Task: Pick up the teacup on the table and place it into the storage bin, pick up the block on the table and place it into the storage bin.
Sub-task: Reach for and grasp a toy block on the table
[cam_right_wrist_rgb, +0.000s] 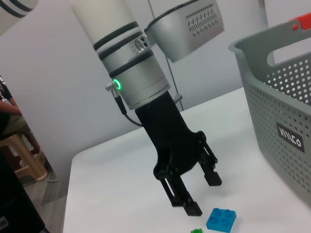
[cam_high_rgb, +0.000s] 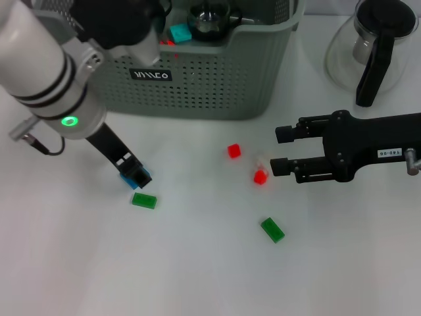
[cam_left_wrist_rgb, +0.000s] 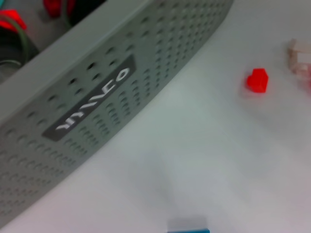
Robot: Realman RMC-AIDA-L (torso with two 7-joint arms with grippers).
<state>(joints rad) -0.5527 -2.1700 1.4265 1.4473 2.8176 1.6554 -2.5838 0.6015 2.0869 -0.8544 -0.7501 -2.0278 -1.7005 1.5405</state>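
You get bright, even light from overhead on the white table, with only soft, faint shadows. The left wrist view is blurred throughout, smearing the grey-green perforated plastic storage bin. Glare glints on the clear glass teapot.

Head view downward over table; wrist views low, sharing storage bin

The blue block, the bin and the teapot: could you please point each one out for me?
blue block [cam_right_wrist_rgb: 222,219], right wrist view, on its studded top.
bin [cam_high_rgb: 217,82], head view, on its perforated front wall.
teapot [cam_high_rgb: 373,66], head view, on its black handle.
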